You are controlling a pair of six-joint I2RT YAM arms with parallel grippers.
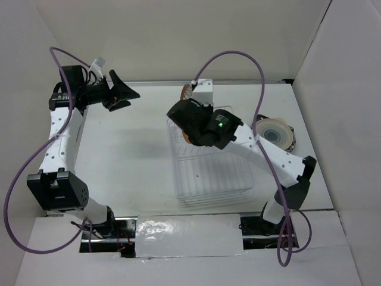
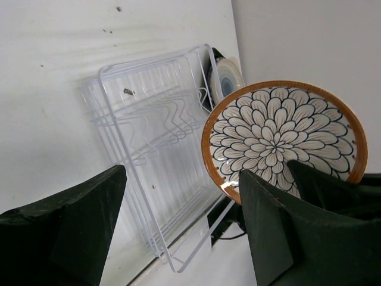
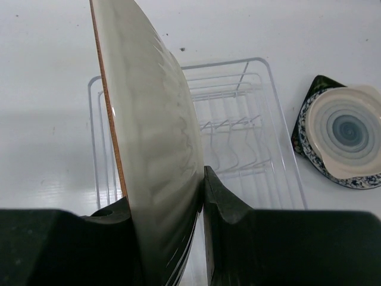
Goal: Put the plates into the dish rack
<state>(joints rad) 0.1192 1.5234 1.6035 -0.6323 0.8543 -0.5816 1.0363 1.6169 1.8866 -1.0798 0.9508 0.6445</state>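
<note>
The white table (image 1: 131, 155) carries the wire dish rack (image 1: 208, 193) at the centre of the overhead view. As far as the pictures show, no plate stands among its tines. Just right of the rack lies the stack of plates (image 1: 275, 132); the top one is pale with a blue centre and a floral-rimmed one sits beneath it. The radial-patterned plate (image 2: 280, 134) is held on edge above the rack's upper end, clamped by its rim in the right hand (image 3: 164, 202). The left hand (image 2: 181, 179) hangs in the upper left of the overhead frame, spread wide and empty. I judge the loading barely begun: this plate must be slotted, then the stack.
</note>
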